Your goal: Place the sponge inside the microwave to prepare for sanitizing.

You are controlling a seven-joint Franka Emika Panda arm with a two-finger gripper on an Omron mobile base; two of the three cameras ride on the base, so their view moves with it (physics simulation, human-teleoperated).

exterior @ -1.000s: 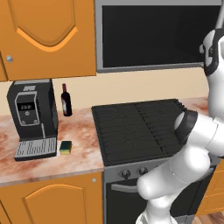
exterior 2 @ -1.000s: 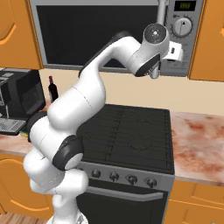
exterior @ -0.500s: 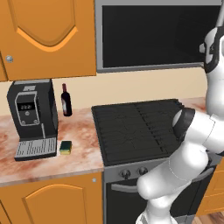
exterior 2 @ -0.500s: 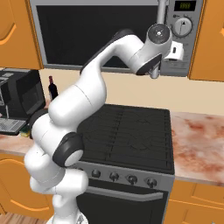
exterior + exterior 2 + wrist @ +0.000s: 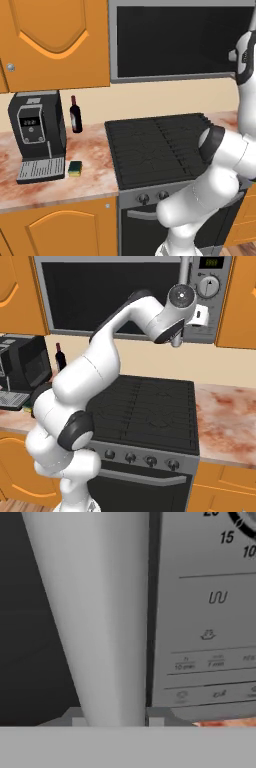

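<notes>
The sponge (image 5: 75,168), yellow with a dark green top, lies on the counter beside the coffee machine's tray, far left of the arm. The microwave (image 5: 175,45) hangs above the stove with its black glass door closed. My gripper (image 5: 181,308) is raised to the door's right side, at the long grey bar handle (image 5: 185,268). In the hand view that handle (image 5: 100,612) stands right in front of the hand, very close, next to the control panel (image 5: 210,612). The jaws are shut around the handle; the fingertips themselves are hidden.
A black coffee machine (image 5: 37,135) and a dark wine bottle (image 5: 75,114) stand on the marble counter at the left. The black stove top (image 5: 155,145) lies under the microwave. Orange cabinets (image 5: 55,40) flank the microwave. More counter (image 5: 225,416) runs to the right.
The jaws have closed onto the microwave handle; a second ago they stood open. The arm has barely moved, and the sponge lies where it was.
</notes>
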